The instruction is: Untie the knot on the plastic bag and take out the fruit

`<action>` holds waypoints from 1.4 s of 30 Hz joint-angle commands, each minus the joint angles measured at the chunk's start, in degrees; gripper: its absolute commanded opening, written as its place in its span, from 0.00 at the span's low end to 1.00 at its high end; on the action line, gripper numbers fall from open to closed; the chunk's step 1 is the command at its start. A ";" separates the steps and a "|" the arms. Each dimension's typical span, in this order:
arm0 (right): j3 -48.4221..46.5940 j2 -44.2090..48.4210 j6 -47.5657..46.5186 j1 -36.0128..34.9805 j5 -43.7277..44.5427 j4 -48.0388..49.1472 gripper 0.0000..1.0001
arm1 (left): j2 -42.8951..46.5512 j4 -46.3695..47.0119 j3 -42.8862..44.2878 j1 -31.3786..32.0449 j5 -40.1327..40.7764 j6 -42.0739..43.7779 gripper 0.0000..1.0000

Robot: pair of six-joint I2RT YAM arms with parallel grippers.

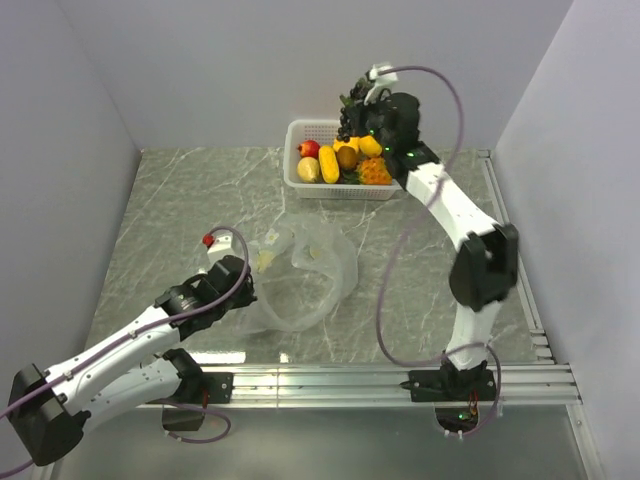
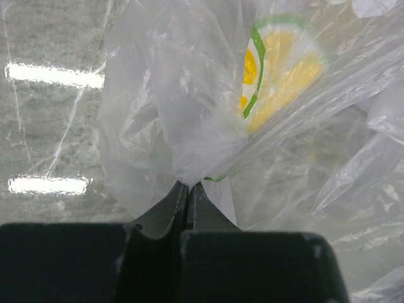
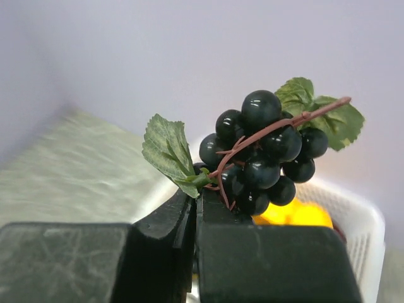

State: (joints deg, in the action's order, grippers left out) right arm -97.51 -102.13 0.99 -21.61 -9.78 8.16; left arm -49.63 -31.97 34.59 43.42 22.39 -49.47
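Pinching the bag (image 2: 189, 113) with the left hand (image 2: 188, 184), anchoring it. Clamping the grapes (image 3: 265, 151) in the right hand (image 3: 196, 192) over the upper-centre basket (image 1: 310, 126).

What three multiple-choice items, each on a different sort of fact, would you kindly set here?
1. Where is the dark purple toy grape bunch? A in the right hand, above the white slotted plastic basket; B inside that basket; C in the left hand.
2. What colour rims the yellow print on the clear crinkly plastic bag? A red; B green; C blue.
3. The left hand is: A open; B gripping the basket; C shut on the bag.
Answers: A, stem pinched over the basket; B, a green ring edges it; C, it pinches a fold.
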 commanded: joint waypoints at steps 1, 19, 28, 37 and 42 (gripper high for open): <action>-8.11 -11.47 -0.47 1.39 8.01 -2.18 0.01 | 2.51 0.06 -0.40 -0.18 2.30 -1.68 0.01; 3.98 4.26 3.66 1.04 13.82 -5.70 0.86 | 5.94 -1.87 1.18 -0.27 5.29 -2.12 0.02; 25.25 36.59 9.46 1.04 17.33 -15.81 0.88 | 14.11 -13.37 5.57 -0.35 16.87 -5.54 0.01; 41.08 64.56 13.68 1.04 21.38 -24.24 0.91 | 8.51 -15.42 11.81 -6.05 33.85 -4.94 0.01; 45.13 73.37 14.21 0.95 24.80 -29.94 0.95 | 4.98 -4.69 10.68 -22.11 23.15 5.52 0.10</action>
State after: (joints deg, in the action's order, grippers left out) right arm -53.82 -31.88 14.11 -20.43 11.53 -16.91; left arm -43.92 -42.94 44.60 27.92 49.47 -50.13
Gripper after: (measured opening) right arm 0.942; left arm 0.065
